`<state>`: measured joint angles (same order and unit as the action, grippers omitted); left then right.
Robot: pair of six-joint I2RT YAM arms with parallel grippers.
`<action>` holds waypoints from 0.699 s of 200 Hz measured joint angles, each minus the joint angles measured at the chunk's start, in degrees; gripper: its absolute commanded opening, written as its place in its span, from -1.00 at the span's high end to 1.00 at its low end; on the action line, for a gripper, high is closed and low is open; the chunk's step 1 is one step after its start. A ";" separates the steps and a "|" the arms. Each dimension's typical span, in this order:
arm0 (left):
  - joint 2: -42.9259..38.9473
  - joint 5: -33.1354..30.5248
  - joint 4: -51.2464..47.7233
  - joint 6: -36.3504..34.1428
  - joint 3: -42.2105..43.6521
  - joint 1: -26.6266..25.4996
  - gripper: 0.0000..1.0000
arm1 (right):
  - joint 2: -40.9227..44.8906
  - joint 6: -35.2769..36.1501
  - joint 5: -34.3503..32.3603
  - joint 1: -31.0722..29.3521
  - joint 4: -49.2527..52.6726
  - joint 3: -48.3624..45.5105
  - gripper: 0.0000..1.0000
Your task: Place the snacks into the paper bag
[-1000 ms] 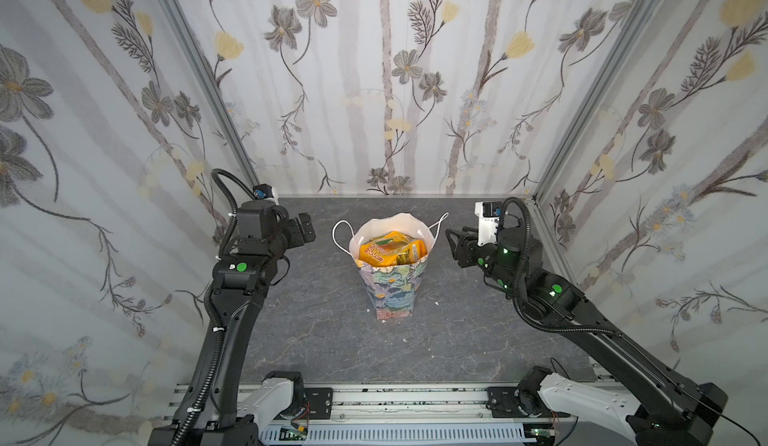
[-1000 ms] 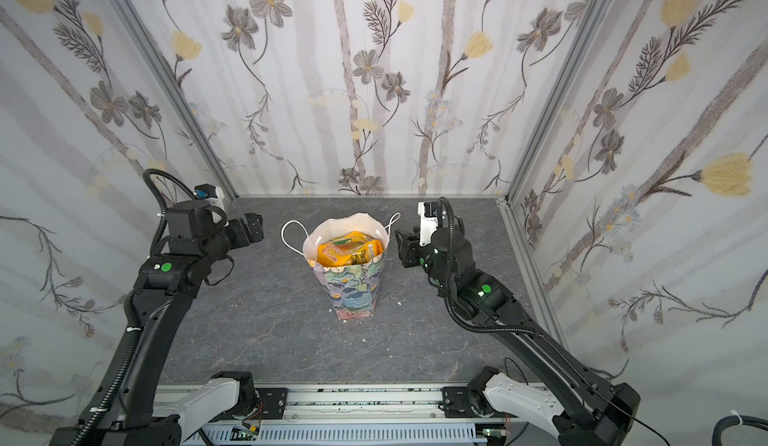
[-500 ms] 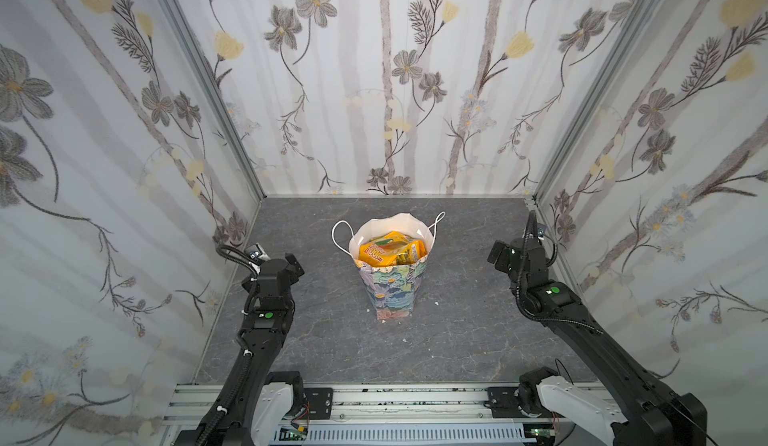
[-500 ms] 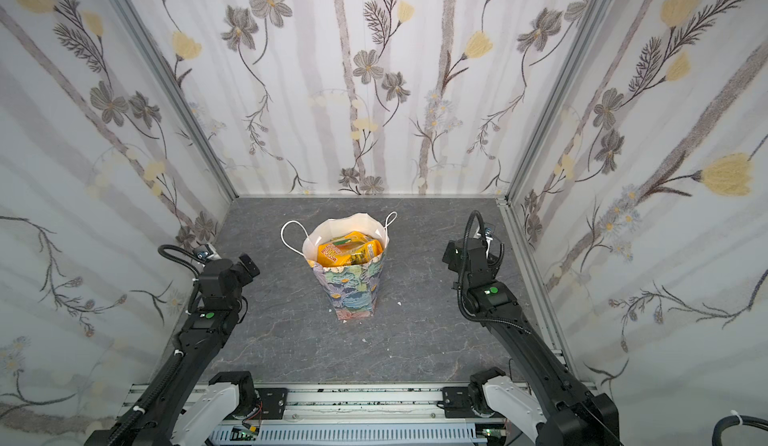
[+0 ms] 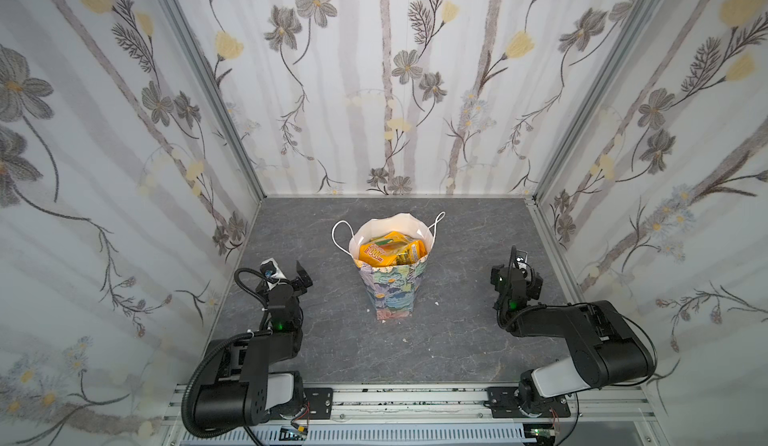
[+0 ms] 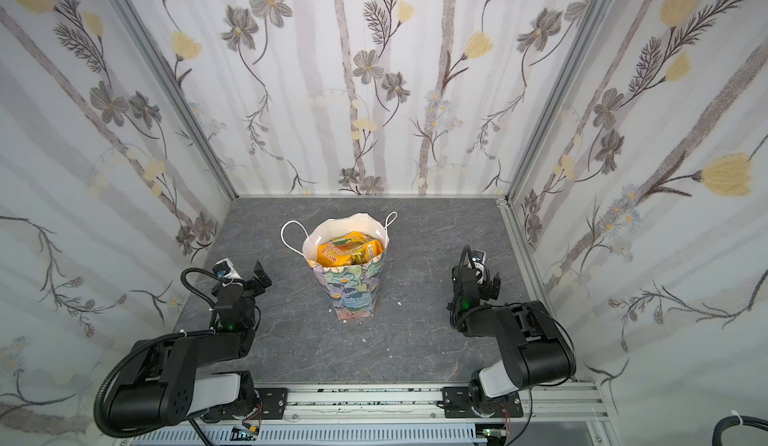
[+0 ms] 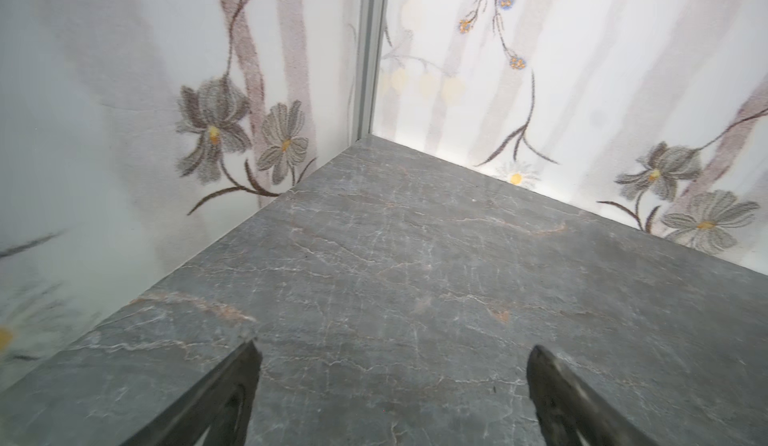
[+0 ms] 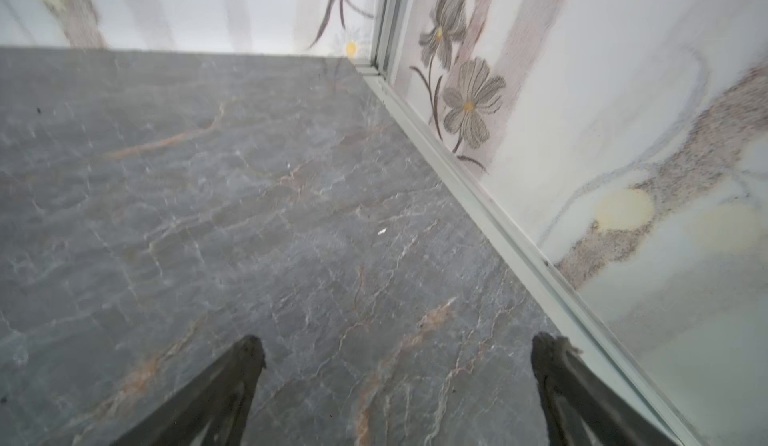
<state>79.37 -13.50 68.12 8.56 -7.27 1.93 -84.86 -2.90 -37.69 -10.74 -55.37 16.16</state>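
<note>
Your left tool (image 7: 392,356) and right tool (image 8: 399,344) are hanging spread and empty above the counter (image 5: 457,319), well apart from the upright paper bag (image 5: 390,294) carrying the snacks (image 5: 388,250).

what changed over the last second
The left hand and right hand drew back from the paper bag and dropped low toward the front rail. Both are open and empty. The paper bag stayed upright where it was, with the snacks still inside.
</note>
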 measured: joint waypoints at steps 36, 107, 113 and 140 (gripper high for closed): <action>10.69 7.96 7.52 -1.16 -2.43 -0.17 -1.00 | 1.49 0.92 5.99 1.97 -11.10 -5.01 -0.99; 11.32 10.14 7.50 -4.13 -6.05 -2.19 -1.00 | 0.76 0.42 14.05 5.64 -12.46 -2.54 -0.99; 11.32 10.12 7.50 -4.24 -6.05 -2.25 -1.00 | 0.92 0.13 14.91 6.25 -12.72 -2.89 -0.99; 11.32 10.12 7.50 -4.31 -6.05 -2.27 -1.00 | -1.57 -0.09 17.14 6.60 -21.09 -10.71 -0.99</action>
<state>90.70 -3.38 75.61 4.25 -13.32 -0.34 -86.43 -2.98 -20.56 -4.14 -76.47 5.45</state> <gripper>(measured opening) 0.994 0.995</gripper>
